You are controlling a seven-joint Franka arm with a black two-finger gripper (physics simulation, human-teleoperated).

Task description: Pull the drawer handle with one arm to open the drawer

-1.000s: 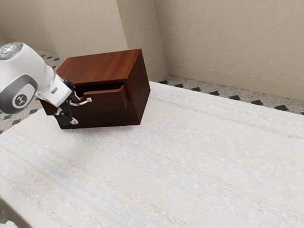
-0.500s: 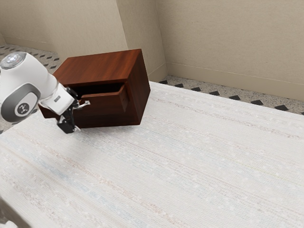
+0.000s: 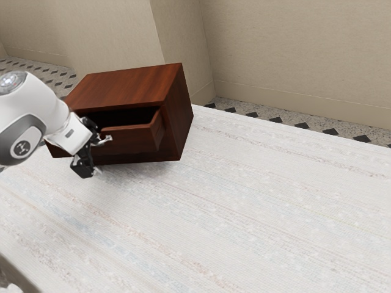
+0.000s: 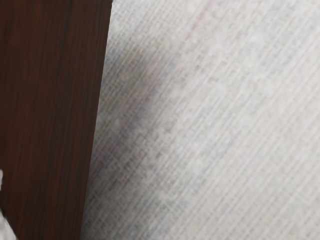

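- The drawer (image 3: 131,135) sits partly drawn out of the dark wooden cabinet (image 3: 131,85), with a dark gap above its front. The cabinet stands on the pale counter (image 3: 256,201), toward the exterior view's left.
- The tool (image 3: 90,146) is at the silver handle (image 3: 104,140) on the drawer front. I cannot tell whether it pinches the handle or merely rests against it.
- Risk: if the hold on the handle is loose, the tool may slip off mid-pull, leaving the drawer short of fully open.
- Risk: the cabinet looks free-standing. A pull out of line with the drawer's travel may drag or swivel the whole box across the counter instead of sliding the drawer.
- Risk: the tool hangs low, near the counter, so a downward drift could scrape it.
- The exterior view gives the arm, the handle and how far the drawer gapes. The wrist view gives a close look at a dark wood face (image 4: 50,120) beside the counter's weave, with a soft shadow on the weave.
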